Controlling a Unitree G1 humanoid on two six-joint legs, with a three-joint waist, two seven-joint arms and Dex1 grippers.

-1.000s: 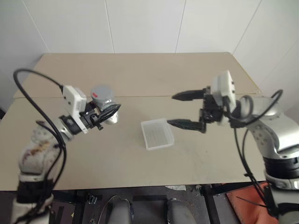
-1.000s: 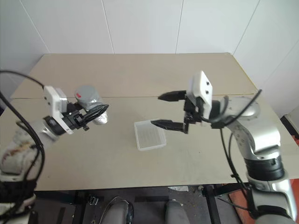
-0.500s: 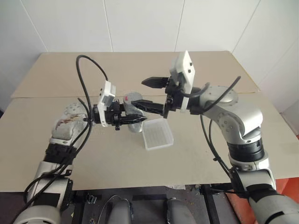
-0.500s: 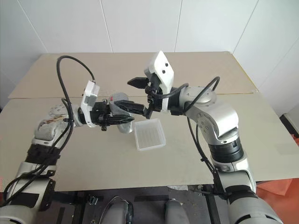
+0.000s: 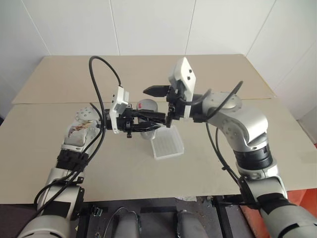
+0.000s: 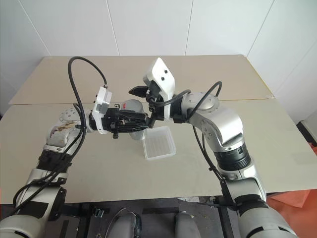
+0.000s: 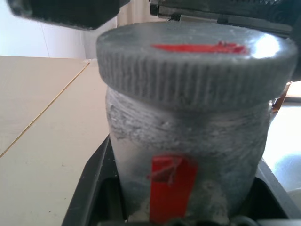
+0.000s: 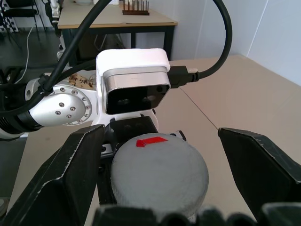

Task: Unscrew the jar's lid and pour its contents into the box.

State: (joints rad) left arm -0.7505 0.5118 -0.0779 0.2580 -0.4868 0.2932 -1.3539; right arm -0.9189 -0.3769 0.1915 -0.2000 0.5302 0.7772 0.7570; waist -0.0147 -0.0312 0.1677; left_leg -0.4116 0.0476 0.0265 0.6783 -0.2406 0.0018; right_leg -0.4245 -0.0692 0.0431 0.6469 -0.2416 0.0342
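The jar (image 7: 188,155) is held upright above the table (image 5: 74,148), just left of the box (image 5: 167,144), pinched between the black fingers of the left gripper (image 5: 148,123). The lid (image 8: 160,174) is seen seated on the jar, a red mark on its top. The right gripper (image 5: 156,104) is spread wide, with one finger (image 8: 70,179) on each side of the lid and apart from it.
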